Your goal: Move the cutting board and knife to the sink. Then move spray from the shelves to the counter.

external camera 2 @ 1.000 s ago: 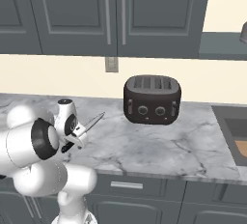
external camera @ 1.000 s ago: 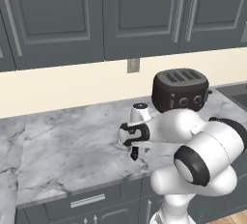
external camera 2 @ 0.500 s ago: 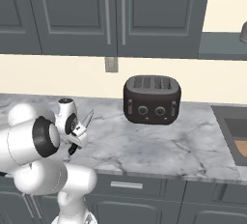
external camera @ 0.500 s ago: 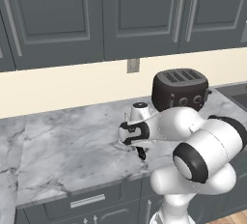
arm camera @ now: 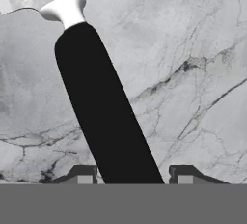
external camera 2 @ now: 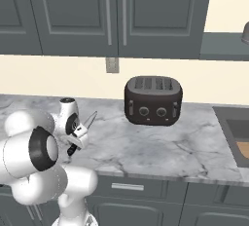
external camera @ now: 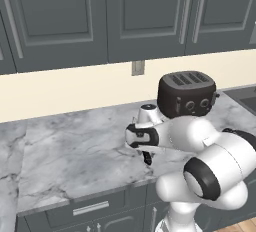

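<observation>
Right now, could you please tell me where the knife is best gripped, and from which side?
Grip the knife by its black handle, mid-length, pinching across its narrow width from the two long sides. The handle is straight and thick enough for a firm pinch, and it keeps the fingers clear of the thin silvery blade. The tool straddles it this way above the counter.

wall: cream backsplash, outlet | upper cabs dk grey | toaster blk

Knife with black handle, silvery blade tilted upward, raised above marble counter
</observation>
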{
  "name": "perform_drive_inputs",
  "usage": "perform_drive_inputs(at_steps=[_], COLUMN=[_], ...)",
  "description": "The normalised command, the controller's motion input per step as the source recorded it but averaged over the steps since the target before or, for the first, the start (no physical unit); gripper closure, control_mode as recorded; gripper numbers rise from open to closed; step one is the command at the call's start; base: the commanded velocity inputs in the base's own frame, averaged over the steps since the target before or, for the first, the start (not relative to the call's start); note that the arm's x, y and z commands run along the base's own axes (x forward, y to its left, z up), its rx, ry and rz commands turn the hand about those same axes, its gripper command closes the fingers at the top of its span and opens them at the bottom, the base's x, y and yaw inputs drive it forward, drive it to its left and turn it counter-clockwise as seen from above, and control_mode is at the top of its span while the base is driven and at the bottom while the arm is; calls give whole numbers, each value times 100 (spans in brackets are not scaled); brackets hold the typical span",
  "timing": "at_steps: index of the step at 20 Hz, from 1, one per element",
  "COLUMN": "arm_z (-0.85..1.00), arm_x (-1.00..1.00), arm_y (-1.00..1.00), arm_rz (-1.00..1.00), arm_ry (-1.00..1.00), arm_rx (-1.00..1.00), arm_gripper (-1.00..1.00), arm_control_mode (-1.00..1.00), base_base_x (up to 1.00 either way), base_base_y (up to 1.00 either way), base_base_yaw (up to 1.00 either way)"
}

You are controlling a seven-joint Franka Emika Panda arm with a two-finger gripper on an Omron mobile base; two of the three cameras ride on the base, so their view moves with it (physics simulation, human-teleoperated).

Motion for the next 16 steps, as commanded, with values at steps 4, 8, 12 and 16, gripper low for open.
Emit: perform_drive_inputs(at_steps=[4,8,12,16], arm_z=[42,48,38,32], arm_x=[-23,-24,-34,-36], arm_y=[-3,-5,-19,-32], arm_rz=[0,0,0,0], arm_ry=[0,0,0,0], arm_rx=[0,0,0,0], arm_gripper=[100,100,100,100], arm_control_mode=[-100,-100,-100,-100], base_base_x=[0,0,0,0], base_base_y=[0,0,0,0], base_base_yaw=[0,0,0,0])
